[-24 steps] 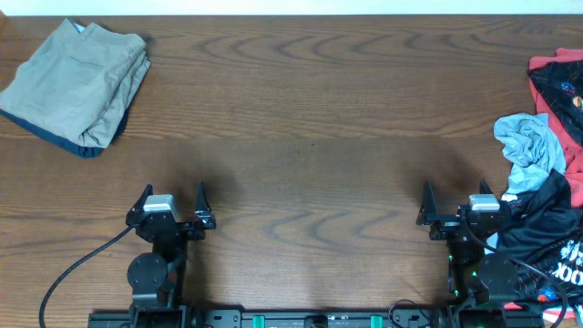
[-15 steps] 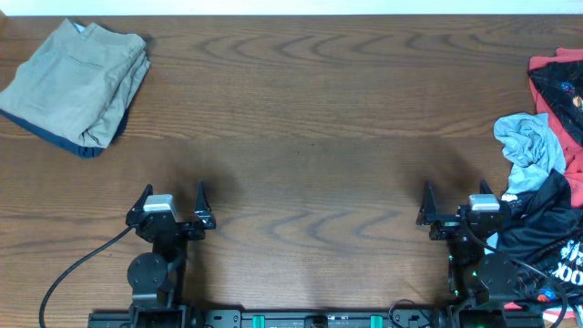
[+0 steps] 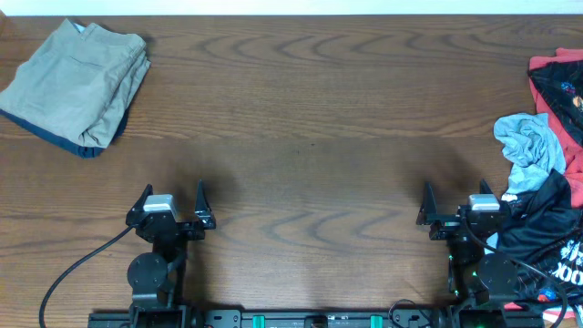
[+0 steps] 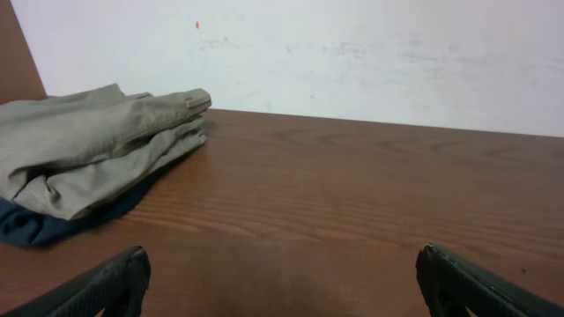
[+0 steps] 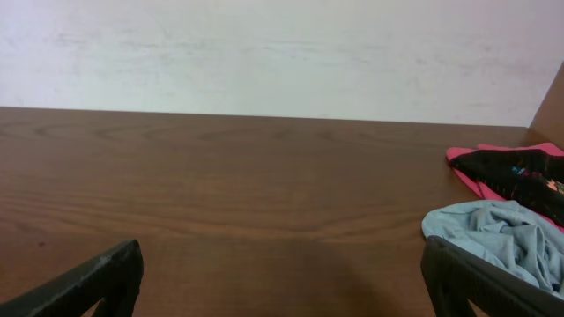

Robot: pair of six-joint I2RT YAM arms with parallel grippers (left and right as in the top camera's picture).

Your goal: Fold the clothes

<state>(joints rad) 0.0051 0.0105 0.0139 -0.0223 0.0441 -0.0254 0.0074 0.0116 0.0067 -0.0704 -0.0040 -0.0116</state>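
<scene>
A heap of unfolded clothes lies at the table's right edge: a black jersey with white lettering (image 3: 547, 241), a pale blue-grey garment (image 3: 531, 148) on top, and a red and black garment (image 3: 557, 82) behind. The blue-grey garment (image 5: 498, 238) and the red one (image 5: 511, 167) also show in the right wrist view. My right gripper (image 3: 453, 202) is open and empty, just left of the heap. My left gripper (image 3: 171, 202) is open and empty near the front edge, with bare wood between its fingers (image 4: 282, 286).
A folded khaki garment (image 3: 77, 82) lies on a dark blue one at the back left; it also shows in the left wrist view (image 4: 88, 145). A white wall (image 4: 352, 53) runs behind the wooden table (image 3: 310, 137). A black cable (image 3: 73, 273) trails at the front left.
</scene>
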